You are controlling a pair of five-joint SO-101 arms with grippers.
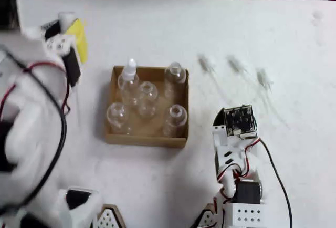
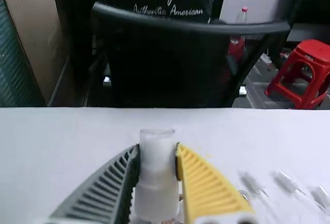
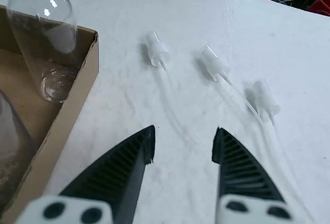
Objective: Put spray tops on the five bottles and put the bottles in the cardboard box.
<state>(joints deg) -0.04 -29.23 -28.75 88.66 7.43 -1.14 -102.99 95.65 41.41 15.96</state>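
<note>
Currently box (image 1: 148, 141) w/ 5 bottles (image 1: 147, 97); left gripper (image 2: 157, 149) clamps spray top (image 2: 156, 182), right gripper (image 3: 183, 144) apart.

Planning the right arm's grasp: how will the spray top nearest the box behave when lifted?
The spray top looks small and plastic, so probably light. Its thin tube likely flexes and trails. Lying on its round side, it may roll.

I'm working over a counter (image 1: 157, 23) covered with a white, slightly wrinkled cloth under even light. Past its far edge I see a black chair (image 2: 185, 59) drawn up close, its curved backrest rising above the counter line. Off to one side of the chair a red plastic stool (image 2: 304, 74) stands on a grey tiled floor (image 2: 258, 87). On the chair's other side I make out a brown panel (image 2: 31, 33) with a teal slatted surface (image 2: 15, 69) beside it.
</note>
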